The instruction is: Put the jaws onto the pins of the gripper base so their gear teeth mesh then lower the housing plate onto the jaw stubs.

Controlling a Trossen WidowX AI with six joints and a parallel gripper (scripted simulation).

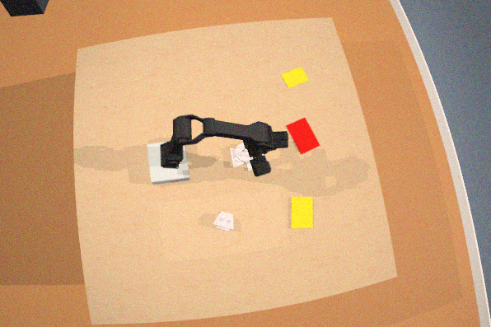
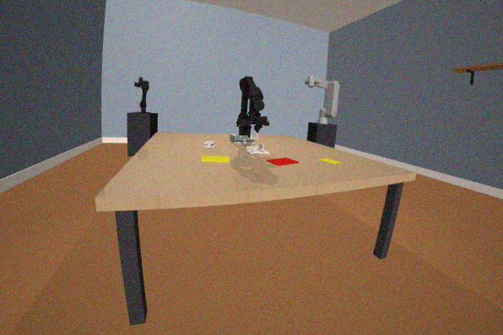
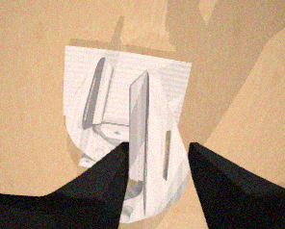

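Observation:
My gripper [image 3: 160, 149] [image 2: 256, 129] is shut on a white jaw [image 3: 138, 125] [image 2: 254, 135], held upright above the gripper base. The white gripper base [image 3: 76, 72] [image 1: 236, 159] [image 2: 262, 152] lies on the table under the hand. The other white jaw [image 3: 98, 96] stands on the base, left of the held one in the wrist view; whether it sits on its pin I cannot tell. The pins and gear teeth are mostly hidden. The white housing plate [image 1: 224, 221] [image 2: 209, 144] lies apart, nearer the lower edge in the top view.
A red rectangle [image 1: 303, 136] [image 2: 283, 161] and two yellow rectangles, one [image 1: 295, 77] [image 2: 330, 161] and another [image 1: 301, 212] [image 2: 215, 159], lie flat on the table. A pale grey block [image 1: 158, 174] [image 2: 241, 138] is at the arm's foot.

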